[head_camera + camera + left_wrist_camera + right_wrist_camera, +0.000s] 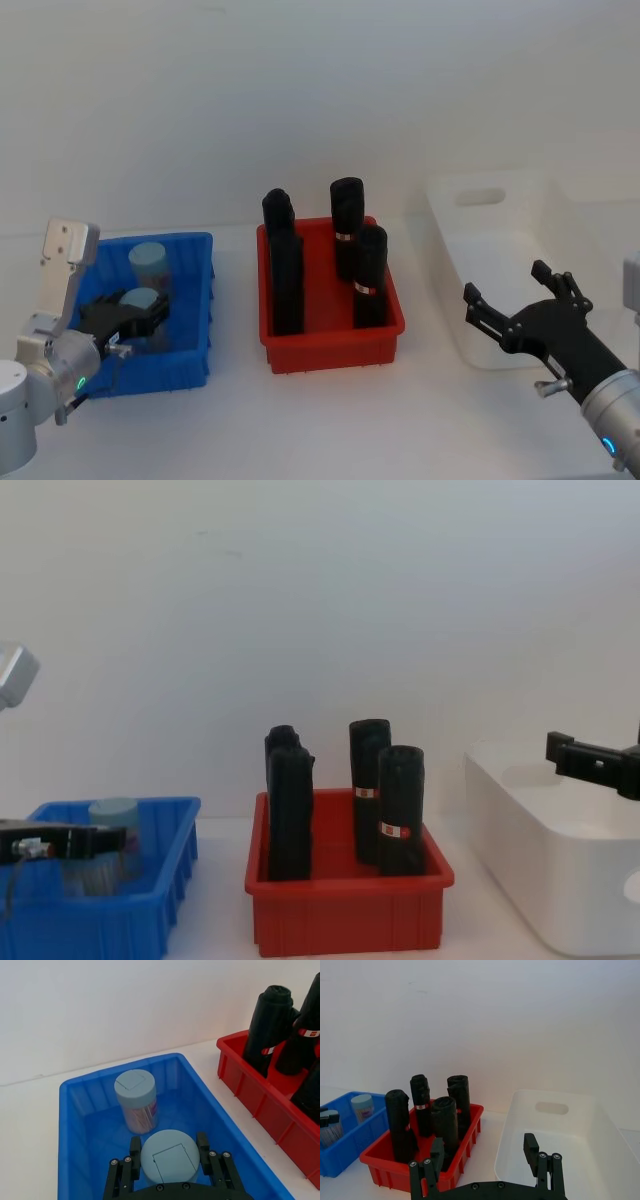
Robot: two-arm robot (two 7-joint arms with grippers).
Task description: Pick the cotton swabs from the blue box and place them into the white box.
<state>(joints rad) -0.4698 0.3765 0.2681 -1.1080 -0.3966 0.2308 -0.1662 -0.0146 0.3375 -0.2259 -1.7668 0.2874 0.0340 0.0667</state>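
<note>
in the blue box (pixel 80 1110) the left gripper (pixel 168 1141) pinches the near cotton swabs jar (pixel 170 1162) at its lid, so it may slip onto the far jar (pixel 136 1092); right gripper (pixel 505 282) open, well apart.

The nearer jar of cotton swabs (pixel 169 1157) presents just its lid, the body hidden beneath it and the left tool (pixel 168 1145); the blue box (pixel 75 1110) is cut off at its near wall; the right tool (pixel 505 283) masks a near corner of the white box (pixel 452 230); labels on the black rolls (pixel 400 800) are too small to read.
</note>
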